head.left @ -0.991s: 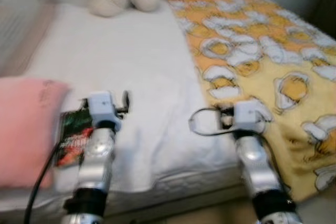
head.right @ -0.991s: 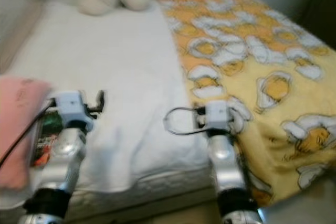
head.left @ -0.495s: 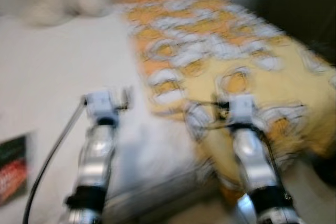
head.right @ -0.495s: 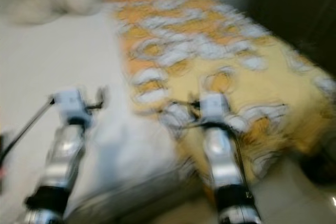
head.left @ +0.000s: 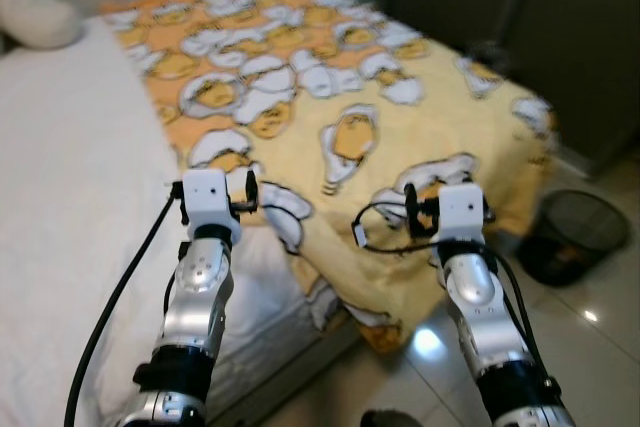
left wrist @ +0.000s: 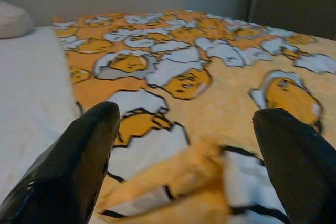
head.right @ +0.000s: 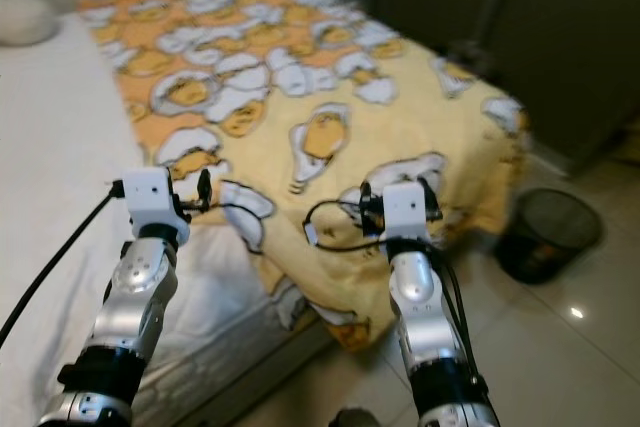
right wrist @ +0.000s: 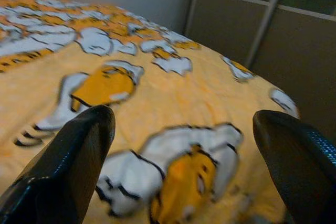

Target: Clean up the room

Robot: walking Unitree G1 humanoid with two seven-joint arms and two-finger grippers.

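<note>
A yellow blanket (head.left: 330,97) printed with white and orange cartoon figures covers the right part of the bed, and its corner hangs over the near edge. The bare white sheet (head.left: 70,167) takes up the left part. My left gripper (left wrist: 184,129) is open above the blanket's folded edge where it meets the sheet, holding nothing. My right gripper (right wrist: 184,124) is open above the blanket near the bed's corner, also holding nothing. Both arms reach forward side by side over the bed's near edge.
A black wire bin (head.left: 572,235) stands on the glossy tiled floor (head.left: 600,337) to the right of the bed. Dark wardrobe doors (head.left: 580,37) rise behind it. A cream plush toy (head.left: 35,17) lies at the far left of the bed.
The camera has swung to the right: the pink pillow and the dark book have left the picture, and the bin, floor and wardrobe have come in. Both arms have moved along with it.
</note>
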